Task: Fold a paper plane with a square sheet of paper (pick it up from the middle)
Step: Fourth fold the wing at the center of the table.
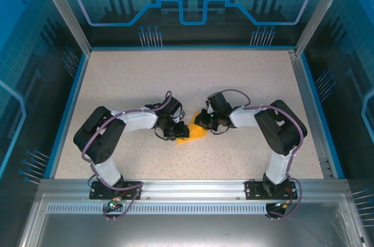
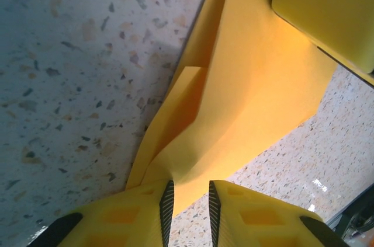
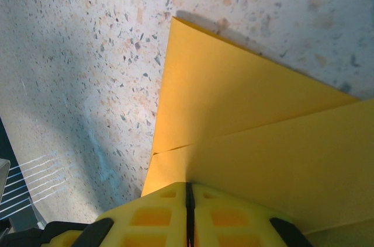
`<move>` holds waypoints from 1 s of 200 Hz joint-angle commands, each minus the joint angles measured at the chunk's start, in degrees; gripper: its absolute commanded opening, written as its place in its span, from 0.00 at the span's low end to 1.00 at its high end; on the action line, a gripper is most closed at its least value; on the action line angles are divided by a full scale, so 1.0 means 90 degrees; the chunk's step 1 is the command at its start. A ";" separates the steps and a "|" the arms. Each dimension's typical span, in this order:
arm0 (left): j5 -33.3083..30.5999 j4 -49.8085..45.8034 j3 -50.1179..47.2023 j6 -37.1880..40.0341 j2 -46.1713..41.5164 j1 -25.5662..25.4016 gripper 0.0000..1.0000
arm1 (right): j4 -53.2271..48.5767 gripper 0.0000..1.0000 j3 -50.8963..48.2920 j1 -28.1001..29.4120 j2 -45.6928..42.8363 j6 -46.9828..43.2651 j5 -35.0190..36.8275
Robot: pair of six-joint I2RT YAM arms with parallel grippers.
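Speckled beige table (image 1: pixel 245 77) inside a blue-lit enclosure, seen from above. Two arms bent inward from the near edge, meeting just left of the middle. Counted: one square sheet of paper (image 1: pixel 196 135), orange-yellow, already folded, lying between left gripper (image 1: pixel 182 132) and right gripper (image 1: pixel 203 121). Much of the sheet hidden under both wrists. Outline hard to make out, and fingertips too small and dark to judge from up here.

From the left wrist: same table (image 2: pixel 87 83) at upper left, blurred and shadowed. Paper (image 2: pixel 257 83) running diagonally up from the left gripper (image 2: pixel 188 191), with a narrow raised flap along its left edge and more than one layer stacked. Two yellow fingers standing a narrow slit apart, not closed together. Paper's near corner reaching into the slit's upper part, table speckle visible through the rest. At top right, one yellow finger (image 2: pixel 327 7) belonging to the right gripper, cut off by the frame, overlapping the sheet's far end.

From the right wrist: right gripper (image 3: pixel 189 187) with both pads pressed together, clamped on the paper's (image 3: pixel 234 101) near edge at a crease. Two layers fanning out, upper corner pointing away over the table (image 3: pixel 87 54). Right side of the sheet cut off by the frame.
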 commanded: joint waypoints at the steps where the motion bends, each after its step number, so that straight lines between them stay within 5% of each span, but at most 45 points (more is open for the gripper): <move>1: -0.0148 -0.0349 -0.0288 0.0194 -0.0065 0.0145 0.26 | -0.1169 0.09 -0.0271 0.0001 0.0547 -0.0037 0.0662; 95: -0.0062 -0.0332 -0.0654 0.0362 -0.0197 0.0397 0.15 | -0.1210 0.09 -0.0293 -0.0030 0.0555 -0.0049 0.0698; 200: 0.1021 -0.0032 -0.0693 0.0291 -0.0728 0.0331 0.19 | -0.1209 0.09 -0.0272 -0.0035 0.0636 -0.0048 0.0670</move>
